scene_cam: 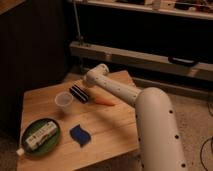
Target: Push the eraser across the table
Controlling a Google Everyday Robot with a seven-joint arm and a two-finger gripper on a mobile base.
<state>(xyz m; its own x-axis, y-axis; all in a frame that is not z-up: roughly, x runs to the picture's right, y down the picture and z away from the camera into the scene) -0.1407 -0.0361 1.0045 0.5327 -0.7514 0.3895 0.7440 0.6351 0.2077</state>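
The eraser (79,93), a small black block with a pale stripe, lies on the light wooden table (111,126) near its middle back. My white arm reaches in from the lower right. Its gripper (91,80) is just behind and to the right of the eraser, low over the table and close to it. I cannot tell if they touch.
A thin orange carrot (105,101) lies right of the eraser, under the arm. A clear plastic cup (64,103) stands just left of the eraser. A blue wavy sponge (79,134) lies at the front. A green plate (30,147) holding a white bottle sits front left.
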